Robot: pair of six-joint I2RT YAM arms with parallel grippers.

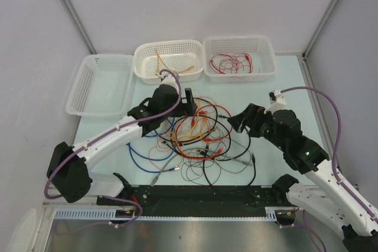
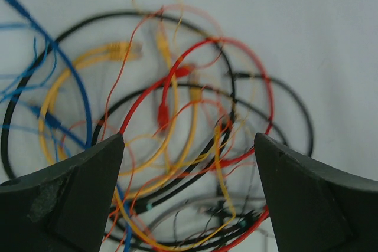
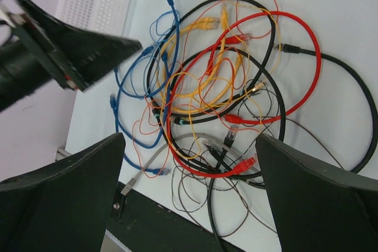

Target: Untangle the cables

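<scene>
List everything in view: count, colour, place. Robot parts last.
Tangled thin cables: one pile, number unclear; red, orange-yellow, blue, black, grey; table centre.
White perforated plastic baskets: three, along the far edge. The left basket shows nothing inside. The middle basket holds orange-yellow cables. The right basket holds red cables.
Pale table: one, under everything.
Left gripper: black, open, over the pile's far side.
Right gripper: black, open, at the pile's right edge.
</scene>
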